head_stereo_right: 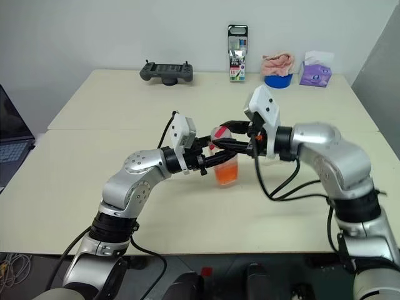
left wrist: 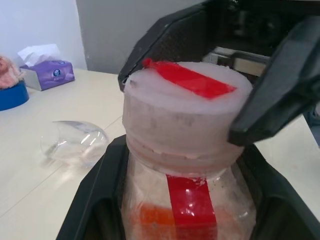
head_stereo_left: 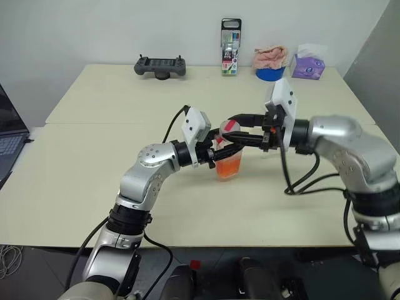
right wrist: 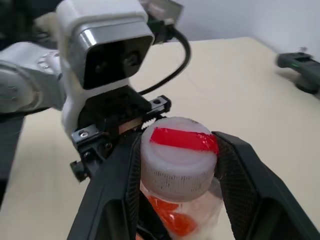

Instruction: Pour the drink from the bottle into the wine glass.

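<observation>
Left eye view showed, nearest on the pale desk [head_stereo_left: 94, 206], the small clear squarish plastic bottle [head_stereo_left: 229, 164] standing upright and about half full of the translucent orange-red drink [head_stereo_left: 229, 166]. The left hand [head_stereo_left: 215, 154] was closed around the bottle's body from the side. The right hand [head_stereo_left: 232, 130] had its two black fingers pressed on both sides of the pink-and-white cap [right wrist: 178, 157] with the red strip, so I judged that the cap was being unscrewed and pouring was not yet begun.

The risk was that the left hand gripped too weakly, so the bottle would turn together with the cap or tip, and the drink would spill on the desk.

The small clear wine glass [left wrist: 75, 142] appeared lying on its side just behind the bottle; its stem and foot were hard to make out. Farther away stood a black controller [head_stereo_left: 160, 66], a tall box of pens [head_stereo_left: 230, 47] and a purple tissue box [head_stereo_left: 307, 64].
</observation>
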Tool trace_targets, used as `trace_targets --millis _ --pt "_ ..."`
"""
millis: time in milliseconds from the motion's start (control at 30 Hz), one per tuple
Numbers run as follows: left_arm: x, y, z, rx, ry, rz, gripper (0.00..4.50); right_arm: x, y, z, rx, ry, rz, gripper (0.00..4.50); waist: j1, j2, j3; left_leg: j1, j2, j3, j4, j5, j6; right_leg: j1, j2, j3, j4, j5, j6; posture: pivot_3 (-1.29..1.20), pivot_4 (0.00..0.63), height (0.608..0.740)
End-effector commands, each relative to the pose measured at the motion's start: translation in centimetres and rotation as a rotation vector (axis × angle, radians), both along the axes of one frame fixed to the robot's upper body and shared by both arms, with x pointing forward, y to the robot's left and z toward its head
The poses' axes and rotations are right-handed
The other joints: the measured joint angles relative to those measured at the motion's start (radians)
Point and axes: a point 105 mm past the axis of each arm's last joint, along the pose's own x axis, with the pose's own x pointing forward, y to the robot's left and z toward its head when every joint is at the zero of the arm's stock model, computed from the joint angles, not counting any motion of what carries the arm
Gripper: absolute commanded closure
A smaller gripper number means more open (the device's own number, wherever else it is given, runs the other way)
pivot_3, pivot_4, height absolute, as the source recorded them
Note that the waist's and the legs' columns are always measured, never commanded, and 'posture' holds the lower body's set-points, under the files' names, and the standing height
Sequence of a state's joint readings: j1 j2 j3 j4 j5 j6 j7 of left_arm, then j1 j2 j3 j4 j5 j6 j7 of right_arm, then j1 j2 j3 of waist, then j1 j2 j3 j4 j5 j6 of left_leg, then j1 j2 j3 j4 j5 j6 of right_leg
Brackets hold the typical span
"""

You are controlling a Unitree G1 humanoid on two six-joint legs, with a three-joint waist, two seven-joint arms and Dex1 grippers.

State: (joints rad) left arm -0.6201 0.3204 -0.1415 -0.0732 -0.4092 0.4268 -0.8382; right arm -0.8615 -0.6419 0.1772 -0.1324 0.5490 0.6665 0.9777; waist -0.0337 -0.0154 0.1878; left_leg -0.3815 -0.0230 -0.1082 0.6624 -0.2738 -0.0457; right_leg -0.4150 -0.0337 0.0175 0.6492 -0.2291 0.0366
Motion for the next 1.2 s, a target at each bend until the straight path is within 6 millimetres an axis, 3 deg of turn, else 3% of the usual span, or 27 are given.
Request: trace_targets --millis 33,133,400,433,633,833,967,1200 --pt "-1.3 -0.9 1.9 -0.016 -0.081 -0.061 2.36 -0.6 0.5 1.2 -0.078 -0.051 0.248 2.68 0.000 0.000 0.000 0.000 0.000 0.000 0.000 0.000 0.000 0.000 0.000 0.000 0.000 0.000 0.000 0.00 0.150 0.740" --pt "-1.5 -1.0 1.9 -0.017 -0.085 -0.058 2.36 0.3 1.4 2.0 -0.115 -0.036 0.395 2.68 -0.004 0.000 0.000 0.000 0.000 0.000 0.000 0.000 0.000 -0.001 0.000 0.000 0.000 0.000 0.000 0.00 0.150 0.740" --pt "-1.7 -0.7 1.9 -0.023 -0.087 -0.034 2.36 2.1 2.5 2.0 -0.201 -0.068 0.449 2.68 0.001 0.000 0.000 -0.002 0.000 -0.001 -0.001 0.000 -0.001 -0.004 -0.001 0.000 0.002 0.000 -0.001 0.00 0.150 0.740" --pt "-1.7 -0.6 1.9 -0.023 -0.086 -0.032 2.36 2.1 2.5 2.0 -0.203 -0.062 0.452 1.93 0.002 0.000 0.000 -0.003 -0.001 0.000 -0.001 0.000 -0.001 -0.005 -0.002 0.001 0.002 0.000 -0.001 0.00 0.150 0.740" --pt "-1.7 -0.6 1.9 -0.022 -0.086 -0.029 2.36 2.0 2.2 2.2 -0.178 -0.045 0.462 0.00 0.005 0.000 0.000 -0.005 -0.001 0.000 -0.001 0.002 -0.005 -0.006 -0.005 0.001 0.001 0.000 0.000 0.00 0.150 0.740" --pt "-1.7 -0.7 1.9 -0.017 -0.084 -0.043 2.36 2.1 1.2 3.2 -0.114 -0.070 0.410 0.00 0.004 0.000 0.000 -0.004 -0.002 0.000 0.000 0.002 -0.004 -0.006 -0.004 0.000 0.004 0.000 0.000 0.00 0.150 0.740" --pt "-1.5 -0.8 1.9 -0.013 -0.080 -0.054 2.36 0.4 -1.2 3.0 -0.101 -0.064 0.371 0.00 0.017 0.000 0.000 -0.005 -0.002 -0.003 0.000 0.000 -0.002 -0.006 -0.004 -0.001 0.005 0.000 0.000 0.00 0.150 0.740" --pt "-1.3 -0.9 1.9 -0.006 -0.076 -0.070 2.36 -2.8 -2.8 2.8 -0.028 -0.046 0.243 0.00 0.008 0.000 0.000 -0.003 -0.002 0.000 0.001 0.000 -0.002 -0.006 -0.004 0.000 0.007 0.000 0.000 0.00 0.150 0.740"
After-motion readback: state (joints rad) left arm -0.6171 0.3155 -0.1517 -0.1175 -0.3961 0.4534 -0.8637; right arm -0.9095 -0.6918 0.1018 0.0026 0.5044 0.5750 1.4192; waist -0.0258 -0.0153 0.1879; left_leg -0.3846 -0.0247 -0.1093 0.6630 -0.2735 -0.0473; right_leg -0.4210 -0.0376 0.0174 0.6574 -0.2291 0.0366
